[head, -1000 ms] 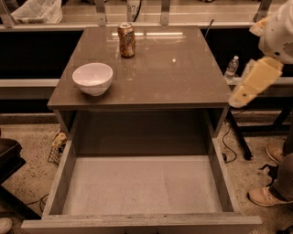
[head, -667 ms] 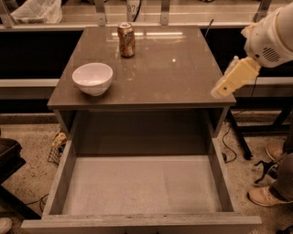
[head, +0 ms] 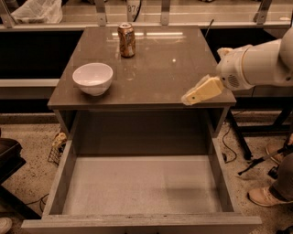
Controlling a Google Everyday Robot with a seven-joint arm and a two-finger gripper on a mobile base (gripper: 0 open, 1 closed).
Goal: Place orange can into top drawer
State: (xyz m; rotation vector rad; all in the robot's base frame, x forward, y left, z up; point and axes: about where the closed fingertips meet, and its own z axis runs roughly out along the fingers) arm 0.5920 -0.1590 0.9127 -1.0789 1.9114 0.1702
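The orange can (head: 127, 40) stands upright at the back of the brown cabinet top (head: 155, 77), left of its middle. The top drawer (head: 139, 185) is pulled wide open below the front edge, and its pale grey floor holds nothing. My gripper (head: 190, 98) reaches in from the right on a white arm and hovers over the front right part of the cabinet top. It is far from the can and holds nothing that I can see.
A white bowl (head: 93, 78) sits on the front left of the cabinet top. A white plastic bag (head: 36, 11) lies on the back ledge at left. A person's shoes (head: 268, 194) and cables are on the floor at right.
My arm and gripper have moved left, from beside the cabinet's right edge to over its front right corner. The can, bowl and drawer have not moved.
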